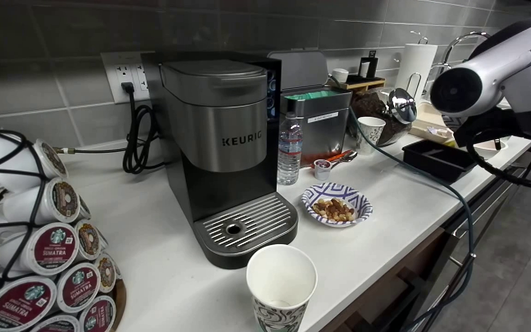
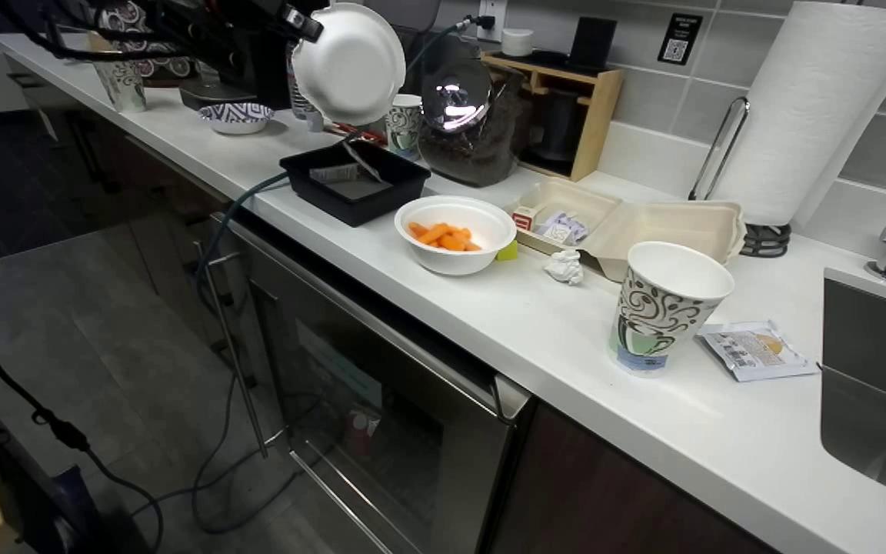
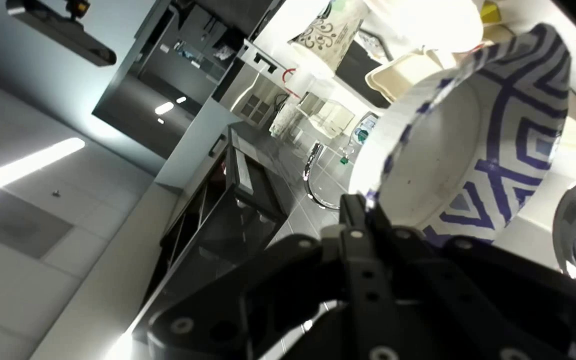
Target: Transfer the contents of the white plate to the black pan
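My gripper (image 3: 365, 205) is shut on the rim of a white paper plate (image 3: 448, 155) with a blue pattern inside. The plate is held in the air, tipped on its side, and its inside looks empty apart from small specks. In an exterior view its plain white underside (image 2: 349, 65) shows above the back of the black pan; my gripper (image 2: 308, 27) is at its upper left edge. The black pan (image 2: 320, 194) is a rectangular tray on the counter, also seen in an exterior view (image 1: 424, 161). A flat packet (image 2: 338, 173) lies in it, and a thin light strip (image 2: 364, 160) stands slanted there.
A white bowl of carrots (image 2: 454, 261) stands beside the pan. A patterned bowl of nuts (image 1: 334, 210) sits by the coffee maker (image 1: 219, 133). A glass jar (image 2: 470, 146), paper cup (image 2: 404, 127) and open takeout box (image 2: 662, 227) are nearby. A cable (image 1: 408, 166) crosses the counter.
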Controlling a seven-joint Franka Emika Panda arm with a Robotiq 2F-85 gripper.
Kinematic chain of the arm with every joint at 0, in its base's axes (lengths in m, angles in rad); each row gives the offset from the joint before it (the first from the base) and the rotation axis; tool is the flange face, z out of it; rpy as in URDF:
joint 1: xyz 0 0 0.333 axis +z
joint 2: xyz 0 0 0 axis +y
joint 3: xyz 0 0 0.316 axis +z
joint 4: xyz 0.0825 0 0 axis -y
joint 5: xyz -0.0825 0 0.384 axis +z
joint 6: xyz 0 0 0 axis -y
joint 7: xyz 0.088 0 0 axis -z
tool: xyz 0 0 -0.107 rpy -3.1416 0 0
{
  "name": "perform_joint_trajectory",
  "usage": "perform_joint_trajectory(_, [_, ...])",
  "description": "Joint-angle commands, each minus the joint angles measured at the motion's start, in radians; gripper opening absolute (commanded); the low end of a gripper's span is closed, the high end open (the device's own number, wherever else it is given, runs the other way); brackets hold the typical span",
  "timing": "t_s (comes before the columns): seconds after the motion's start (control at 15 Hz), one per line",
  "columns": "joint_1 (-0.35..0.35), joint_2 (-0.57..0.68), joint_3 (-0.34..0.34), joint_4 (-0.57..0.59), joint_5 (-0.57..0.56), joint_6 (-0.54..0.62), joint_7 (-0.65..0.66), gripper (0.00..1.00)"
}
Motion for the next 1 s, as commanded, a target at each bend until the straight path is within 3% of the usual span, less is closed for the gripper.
perform_joint_trajectory(0.0, [0.015, 0.048, -0.004, 0.009, -0.097, -0.081, -0.096, 0.01])
perform_joint_trajectory(0.13, [0.015, 0.06, -0.004, 0.009, -0.137, -0.098, -0.134, 0.01])
perform_joint_trajectory(0.27, [0.002, 0.046, -0.001, 0.019, -0.104, -0.055, -0.11, 0.01])
perform_joint_trajectory(0.6, [-0.046, -0.097, -0.026, -0.019, 0.131, 0.099, -0.102, 0.01])
perform_joint_trajectory(0.93, [-0.078, -0.232, -0.085, -0.072, 0.349, 0.178, -0.117, 0.01])
